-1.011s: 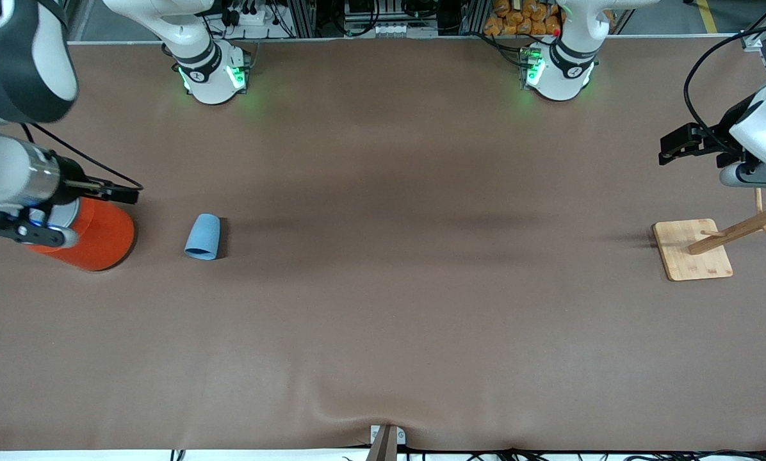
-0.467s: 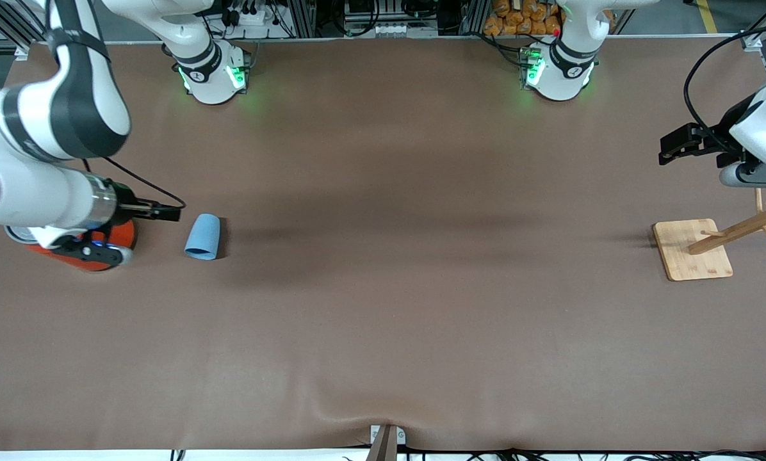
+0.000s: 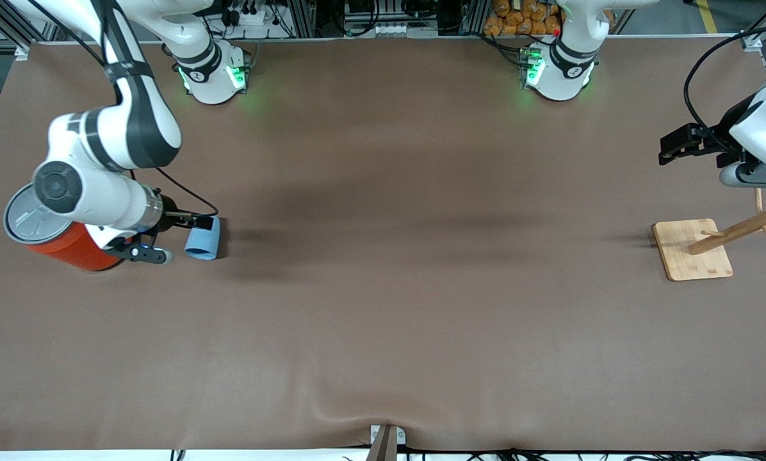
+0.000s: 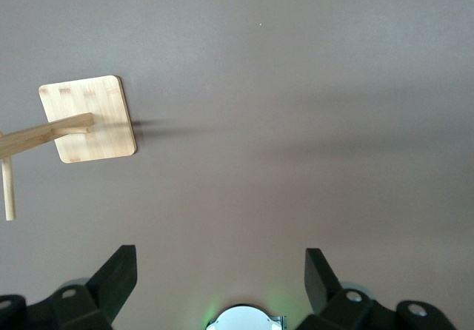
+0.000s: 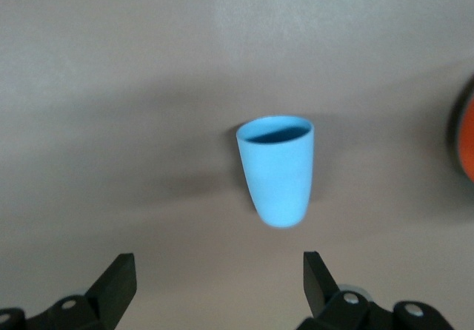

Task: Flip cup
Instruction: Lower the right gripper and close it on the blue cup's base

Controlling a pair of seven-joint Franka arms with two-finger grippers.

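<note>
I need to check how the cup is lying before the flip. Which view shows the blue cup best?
The right wrist view: the cup lies whole and unblocked, its darker inside visible, between the open right claw fingers. In the front view the claw partly covers the cup. The left wrist view does not show it.

2 white arms (image 3: 114, 128), black joints, green-lit bases (image 3: 213, 77), black cables

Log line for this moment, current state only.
cup: on its side, untouched | right gripper: open, over cup | left gripper: open, waiting above wooden stand
</note>
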